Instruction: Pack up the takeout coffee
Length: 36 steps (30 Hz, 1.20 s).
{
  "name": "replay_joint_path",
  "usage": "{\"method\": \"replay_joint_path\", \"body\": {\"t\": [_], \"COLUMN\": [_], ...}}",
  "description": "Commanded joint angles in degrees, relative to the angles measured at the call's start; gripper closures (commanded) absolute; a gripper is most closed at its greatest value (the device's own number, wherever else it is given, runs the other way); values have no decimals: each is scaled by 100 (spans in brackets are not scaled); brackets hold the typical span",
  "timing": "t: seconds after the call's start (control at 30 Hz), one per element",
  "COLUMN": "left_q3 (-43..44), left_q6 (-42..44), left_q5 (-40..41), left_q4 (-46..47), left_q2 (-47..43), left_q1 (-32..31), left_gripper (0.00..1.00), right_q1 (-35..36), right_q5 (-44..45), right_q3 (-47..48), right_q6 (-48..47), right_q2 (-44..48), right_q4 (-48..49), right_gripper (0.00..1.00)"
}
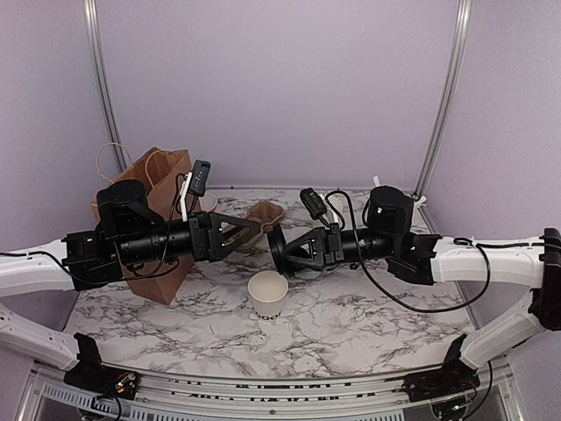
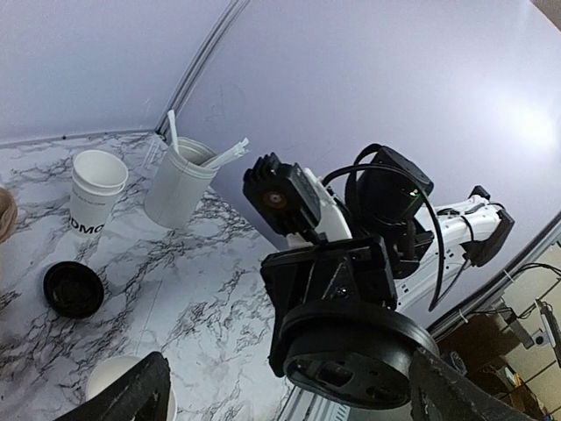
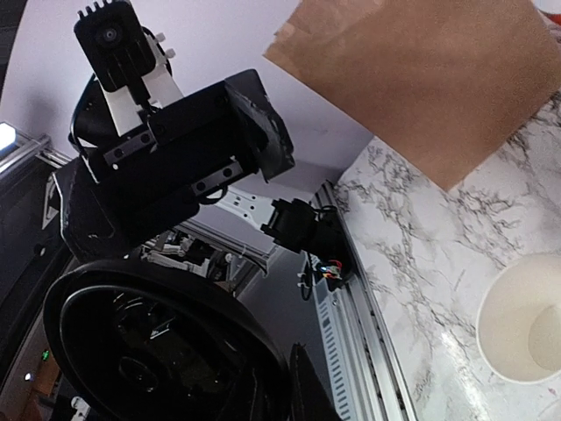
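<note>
Top external view: two robot arms are reaching toward each other above a marbled bench (image 1: 351, 338). The right end effector (image 1: 282, 248) is clamping a round black plastic lid (image 1: 277, 249), holding it on edge in the air. The left end effector (image 1: 252, 230) is facing that lid with its fingers spread wide, gripping nothing. The white paper coffee cup (image 1: 268, 295), lettered on its side, is standing uncovered on the bench just below the lid. A brown paper bag (image 1: 158, 175) is standing to its left. Left wrist view is showing a second black lid (image 2: 73, 289) lying near a cup of white utensils (image 2: 180, 184).
</note>
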<state>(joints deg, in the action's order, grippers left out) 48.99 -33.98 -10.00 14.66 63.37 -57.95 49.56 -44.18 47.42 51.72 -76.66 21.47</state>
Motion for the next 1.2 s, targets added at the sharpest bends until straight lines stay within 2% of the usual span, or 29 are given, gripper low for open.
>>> {"method": "replay_joint_path", "body": {"t": [0.0,0.17,0.77,1.17], "left_q3": [317,459,658,753], "left_q6": [500,681,444,368], "left_q5": [-521,-674,-935,-992], "left_q4": [534,609,607,609], "left_q2": [-70,-85,337,521], "left_q1": [39,39,-20,-97], "left_gripper": [4,4,4,8], "right_q1": [-49,-45,-74,-78], "right_q5": [-669,-653,-80,-34], "right_q3": [370,493,724,762], "right_q6": [862,1351,1286,1327], "right_q2": [-418,-722,-839,-899], "right_q4": [1655,2424,2276,2309], "right_gripper": [92,91,91,91]}}
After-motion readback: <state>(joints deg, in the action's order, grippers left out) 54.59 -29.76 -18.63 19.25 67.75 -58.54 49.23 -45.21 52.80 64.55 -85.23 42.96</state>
